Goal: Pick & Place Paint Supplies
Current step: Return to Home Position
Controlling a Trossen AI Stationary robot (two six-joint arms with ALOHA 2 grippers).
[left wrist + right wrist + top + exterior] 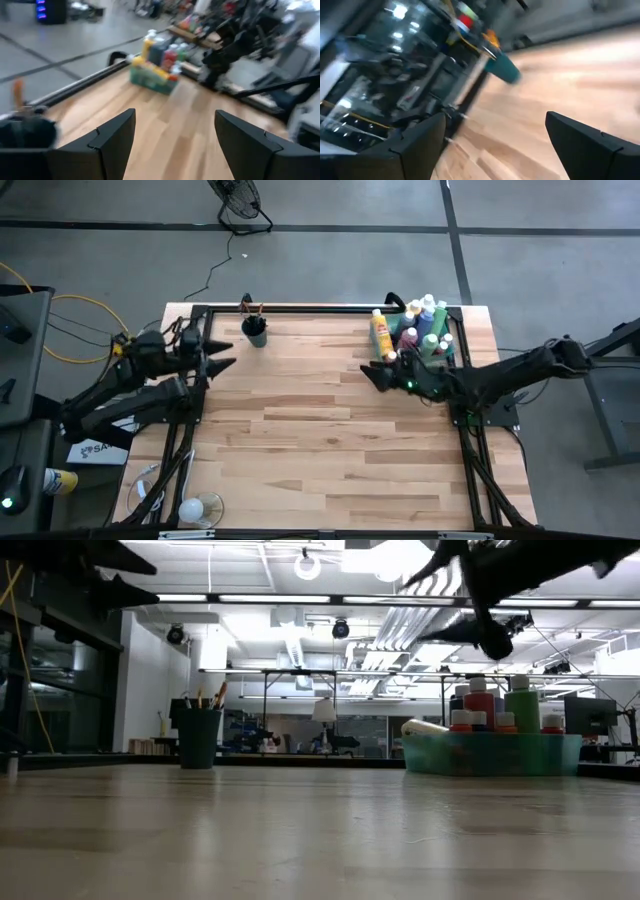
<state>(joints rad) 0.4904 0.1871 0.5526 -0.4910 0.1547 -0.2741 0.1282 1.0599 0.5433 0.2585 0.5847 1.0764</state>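
Several capped paint bottles stand in a translucent green tray at the table's far right; a yellow one lies at its left end. Thin paintbrushes stick up out of a dark round cup at the far left. My left gripper hangs open above the table's left edge, near side of the cup, pointing toward the tray. My right gripper is open in the air just near-left of the tray, pointing toward the cup. Neither has anything between its fingers.
A black frame rail runs along the table's far edge behind cup and tray. The wooden tabletop between the arms and toward the near edge is bare. In the low view the cup and tray stand far back.
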